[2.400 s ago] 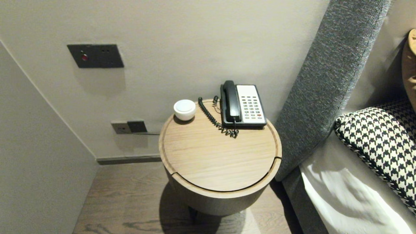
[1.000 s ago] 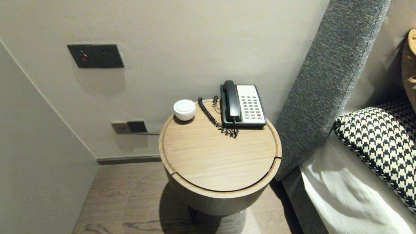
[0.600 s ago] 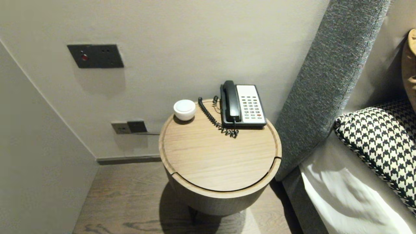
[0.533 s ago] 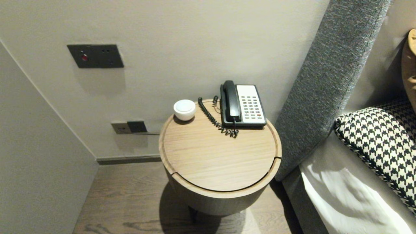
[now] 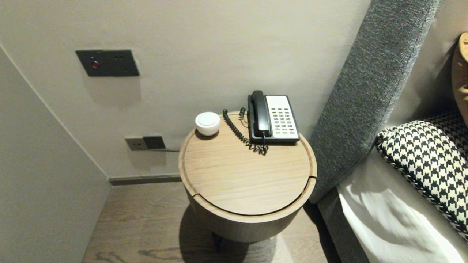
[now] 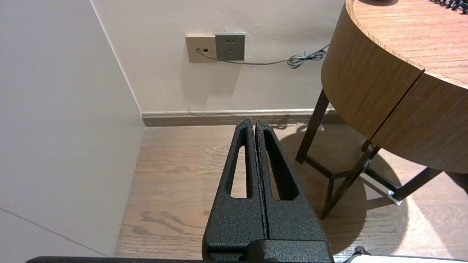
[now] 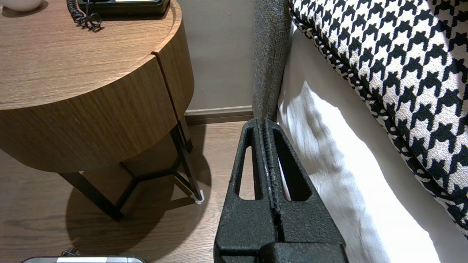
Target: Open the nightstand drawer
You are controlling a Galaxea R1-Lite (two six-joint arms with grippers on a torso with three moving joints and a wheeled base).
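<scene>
LEFT: we see the left gripper (image 6: pixel 255 122) pressed fully closed, empty, below tabletop level, left of the round table (image 5: pixel 248 175) | TABLE: we note a white bowl (image 5: pixel 207 123) rear left, a telephone (image 5: pixel 273 117) rear right | RIGHT: we see the right gripper (image 7: pixel 264 121) fully closed, empty, between the table and the bed sheet (image 7: pixel 329 153).
</scene>
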